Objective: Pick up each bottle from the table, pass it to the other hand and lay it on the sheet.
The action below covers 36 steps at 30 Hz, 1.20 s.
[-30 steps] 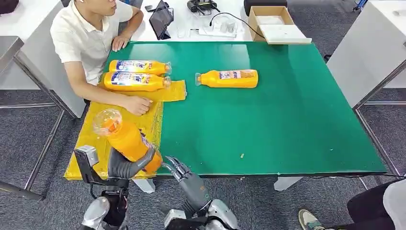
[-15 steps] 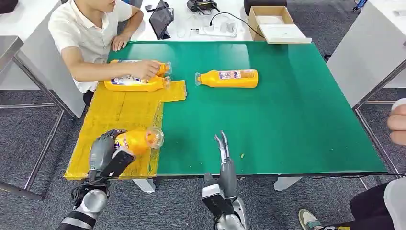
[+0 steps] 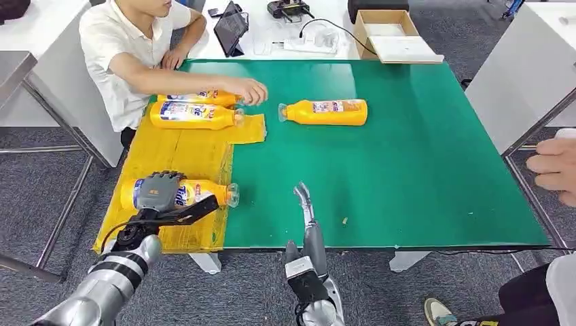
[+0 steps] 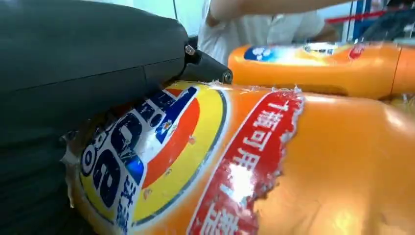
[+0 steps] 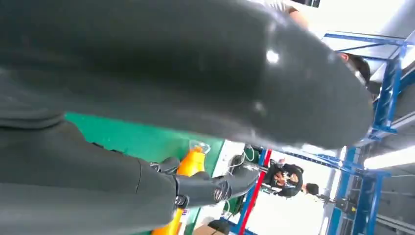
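An orange bottle (image 3: 204, 192) (image 4: 293, 161) lies on its side on the yellow sheet (image 3: 183, 149), cap toward the green table (image 3: 407, 170). My left hand (image 3: 159, 193) (image 4: 73, 73) rests open on it over the label, thumb stretched along its near side. My right hand (image 3: 306, 210) (image 5: 147, 73) is open with straight fingers above the table's front edge, holding nothing. Another orange bottle (image 3: 326, 112) (image 5: 188, 166) lies on the bare table at the far middle. Two more bottles (image 3: 193, 114) lie side by side at the sheet's far end.
A seated person at the far left reaches a hand (image 3: 248, 89) to the rear bottle's neck. Another person's hand (image 3: 553, 170) shows at the right edge. A cardboard box (image 3: 387, 30), a tablet and cables sit on the white table behind.
My left hand brought the bottle down from upright and laid it flat on the sheet. My right hand moved right and out over the table's front. The person's hand shifted to the rear bottle.
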Available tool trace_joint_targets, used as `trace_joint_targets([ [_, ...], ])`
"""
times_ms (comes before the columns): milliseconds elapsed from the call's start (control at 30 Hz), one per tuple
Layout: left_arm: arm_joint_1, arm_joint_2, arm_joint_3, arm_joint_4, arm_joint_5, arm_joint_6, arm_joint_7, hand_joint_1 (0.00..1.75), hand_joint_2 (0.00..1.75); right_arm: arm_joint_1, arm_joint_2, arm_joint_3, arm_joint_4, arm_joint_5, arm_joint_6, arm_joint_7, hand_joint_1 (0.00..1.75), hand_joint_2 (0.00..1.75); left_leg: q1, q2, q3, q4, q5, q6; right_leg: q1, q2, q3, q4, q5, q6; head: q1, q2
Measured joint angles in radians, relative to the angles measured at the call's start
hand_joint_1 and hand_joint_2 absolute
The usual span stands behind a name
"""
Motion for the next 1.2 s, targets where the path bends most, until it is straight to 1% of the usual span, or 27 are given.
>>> trace_joint_targets([
  [100,-0.037,-0.011,0.032,0.059,0.111,-0.084,-0.088,0.00,1.75,-0.003,0.000,0.005,0.011,-0.014,0.000,0.000,0.00,0.00,0.000,0.000,0.002,0.000,0.000,0.000,0.000,0.000,0.002,0.000,0.000,0.000,0.000,0.000],
  [167,-0.052,-0.015,0.059,0.078,0.192,-0.168,-0.150,0.00,1.75,-0.005,0.000,0.008,0.018,-0.019,0.002,0.000,0.00,0.00,0.000,0.000,0.003,0.000,0.001,-0.001,0.000,0.000,0.003,0.000,0.000,0.000,-0.001,0.000],
  [267,-0.052,-0.026,0.094,0.082,0.306,-0.277,-0.237,0.00,1.75,-0.008,-0.001,0.013,0.027,-0.025,0.006,0.000,0.00,0.00,0.000,-0.001,0.004,0.000,0.002,0.000,0.000,-0.001,0.005,0.000,0.000,0.000,-0.001,0.000],
  [300,-0.050,-0.030,0.107,0.082,0.339,-0.309,-0.257,0.00,1.75,-0.011,-0.001,0.014,0.033,-0.026,0.007,0.000,0.00,0.00,0.000,-0.003,0.005,0.000,0.002,0.000,0.000,-0.003,0.006,0.000,0.000,0.000,0.000,0.000],
  [400,-0.049,-0.034,0.132,0.081,0.388,-0.371,-0.305,0.00,1.75,-0.017,-0.001,0.021,0.044,-0.027,0.011,0.000,0.00,0.00,0.000,-0.005,0.008,0.000,0.002,0.000,0.000,-0.005,0.009,0.000,-0.001,-0.001,0.000,0.000],
  [567,-0.039,-0.036,0.146,0.071,0.429,-0.421,-0.344,0.00,1.75,-0.020,-0.001,0.025,0.054,-0.028,0.011,0.000,0.00,0.00,0.000,-0.005,0.010,0.000,0.002,0.000,0.000,-0.005,0.011,0.000,-0.001,-0.001,0.000,0.000],
  [733,0.011,-0.030,0.143,-0.018,0.578,-0.521,-0.409,0.00,1.75,-0.025,-0.002,0.032,0.066,-0.035,0.014,0.000,0.00,0.00,0.000,-0.004,0.010,0.000,0.002,0.000,0.000,-0.005,0.011,0.000,-0.001,-0.001,0.000,0.000],
  [800,0.059,-0.030,0.140,-0.086,0.664,-0.513,-0.444,0.00,1.75,-0.025,-0.002,0.033,0.069,-0.036,0.014,0.000,0.00,0.00,0.000,-0.003,0.010,0.000,0.002,0.000,0.000,-0.004,0.009,0.000,-0.001,-0.001,0.000,0.000],
  [900,0.160,-0.053,0.142,-0.232,0.860,-0.479,-0.516,0.00,1.75,-0.023,-0.003,0.039,0.072,-0.038,0.004,0.000,0.00,0.00,0.000,0.000,0.005,0.000,0.002,0.000,0.000,-0.003,0.004,0.000,0.000,-0.001,-0.001,0.000],
  [933,0.187,-0.063,0.142,-0.284,0.920,-0.483,-0.527,0.00,1.75,-0.023,-0.004,0.040,0.072,-0.037,0.000,0.000,0.00,1.75,0.000,-0.001,0.003,0.000,0.002,0.000,0.000,-0.003,0.003,0.000,0.000,-0.001,0.000,0.000],
  [1100,0.320,-0.112,0.144,-0.542,1.383,-0.696,-0.520,0.00,1.75,-0.016,-0.021,0.061,0.031,-0.021,-0.058,0.000,0.00,1.75,0.000,-0.001,-0.002,0.000,0.001,0.000,0.000,-0.003,-0.002,0.000,0.000,-0.001,0.000,0.000],
  [1200,0.373,-0.130,0.152,-0.662,1.622,-0.793,-0.441,0.00,1.75,-0.015,-0.044,0.060,-0.015,0.006,-0.085,0.000,0.00,1.75,0.000,-0.001,-0.003,0.000,0.001,0.000,0.000,-0.004,-0.003,0.000,-0.001,-0.001,0.000,0.000],
])
